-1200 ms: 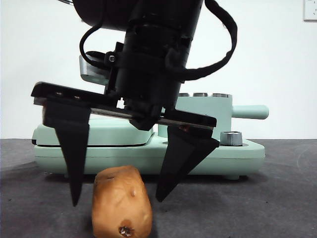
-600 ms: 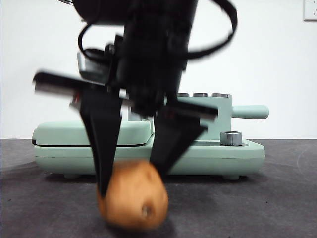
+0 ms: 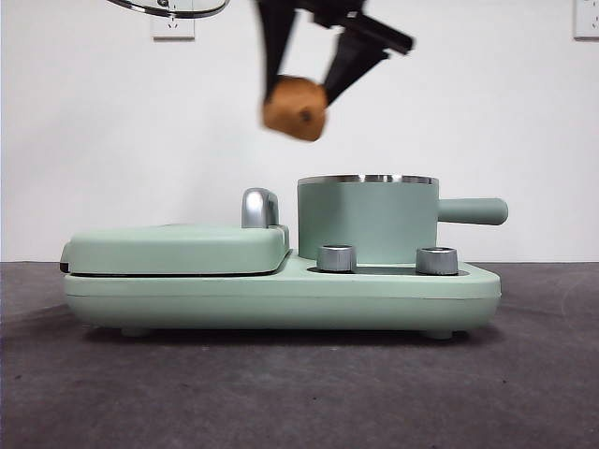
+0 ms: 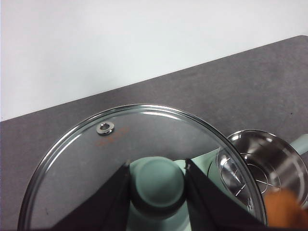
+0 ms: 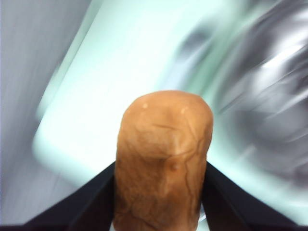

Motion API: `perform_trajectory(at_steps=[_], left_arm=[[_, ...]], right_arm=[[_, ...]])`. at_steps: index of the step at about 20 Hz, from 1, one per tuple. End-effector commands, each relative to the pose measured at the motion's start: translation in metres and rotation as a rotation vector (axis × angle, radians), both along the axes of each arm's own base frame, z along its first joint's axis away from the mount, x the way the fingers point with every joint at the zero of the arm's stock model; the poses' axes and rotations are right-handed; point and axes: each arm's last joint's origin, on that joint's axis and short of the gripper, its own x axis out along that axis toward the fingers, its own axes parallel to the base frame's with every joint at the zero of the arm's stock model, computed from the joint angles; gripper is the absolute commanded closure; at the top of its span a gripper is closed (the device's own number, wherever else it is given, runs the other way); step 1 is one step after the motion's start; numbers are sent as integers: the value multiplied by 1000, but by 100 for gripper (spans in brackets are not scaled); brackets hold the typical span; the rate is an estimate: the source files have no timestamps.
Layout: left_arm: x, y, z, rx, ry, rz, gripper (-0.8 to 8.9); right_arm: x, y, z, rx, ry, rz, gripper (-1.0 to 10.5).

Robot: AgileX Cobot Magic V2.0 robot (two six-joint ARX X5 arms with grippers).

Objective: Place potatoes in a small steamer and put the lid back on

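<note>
At the far left, high up, you see only the steel edge of the lid [image 3: 168, 9]; your left gripper [image 4: 157, 192] pinches its green knob [image 4: 158, 188] between both jaws and holds the glass well above the table. Moving right, your right gripper [image 3: 309, 79] is clamped on the potato [image 3: 295, 108], one jaw on each side. In the right wrist view the potato [image 5: 162, 161] sticks out forward past the jaws, so its long axis runs along them, not across. Further right and below stands the steamer [image 3: 368, 221], open, with its rim bare and its handle [image 3: 473, 210] pointing away from the gripper. This is the relation for your next move: the steamer mouth lies below the potato and a little to the side, so I think you must carry it across first, then lower it end-first. The right arm is nearer; the left one waits.
</note>
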Motion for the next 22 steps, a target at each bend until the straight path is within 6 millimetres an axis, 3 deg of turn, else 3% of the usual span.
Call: perform_trajectory(at_steps=[1, 4, 9, 19, 22], left_arm=[[-7, 1, 15, -10, -72, -10, 808], [-7, 1, 15, -10, -72, -10, 808], [-6, 0, 14, -9, -70, -10, 808], [-7, -3, 13, -9, -67, -23, 808], [-7, -3, 13, -9, -67, -23, 808]], right_arm=[[21, -15, 3, 7, -37, -48, 752], [37, -35, 0, -3, -48, -97, 752], [58, -49, -11, -13, -55, -133, 752], [90, -43, -61, -39, 33, -129, 751], [91, -43, -64, -53, 42, -118, 751]])
